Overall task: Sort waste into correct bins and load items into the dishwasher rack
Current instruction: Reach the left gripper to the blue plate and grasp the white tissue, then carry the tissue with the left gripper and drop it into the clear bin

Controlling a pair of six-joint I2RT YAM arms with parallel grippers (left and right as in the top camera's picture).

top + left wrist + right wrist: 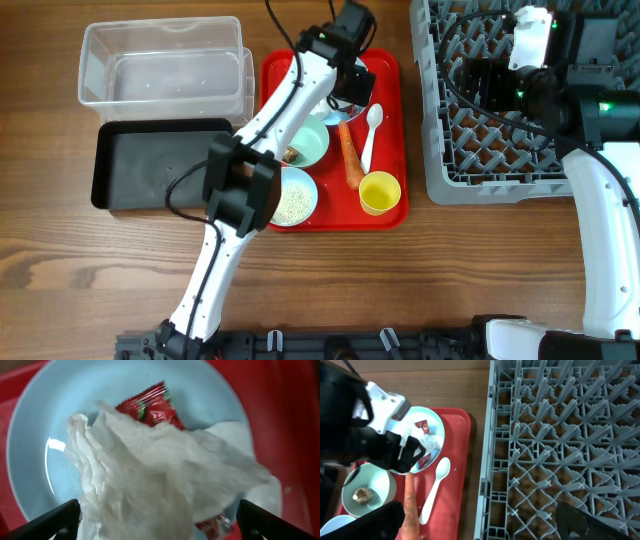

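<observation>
left jaws: released and wide apart; black fingertips (52,521) show at both lower corners of the left wrist view, with the tissue between them and not pinched.
crumpled white tissue (165,480): lies on the pale blue plate (35,445), partly covering the small red wrapper (152,410).
right jaws: released and spread wide, holding nothing; fingertips (592,520) hang over the left edge of the dishwasher rack (560,435).
plate's place: far end of the red tray (335,217), under the left arm's wrist.
mint bowl (315,140): on the tray, just nearer than the plate, with the brown food scrap (362,495) inside.
pale blue bowl (305,188): near-left corner of the tray, holding rice grains (291,205).
carrot (351,155): lies on the tray between the mint bowl and the white spoon (370,135).
yellow cup (380,192): upright, near-right corner of the tray.
bins: clear tub (165,65) and black tub (160,165) sit left of the tray on the tabletop (100,270), the clear one farther back.
rack's place: right of the tray, on the tabletop.
</observation>
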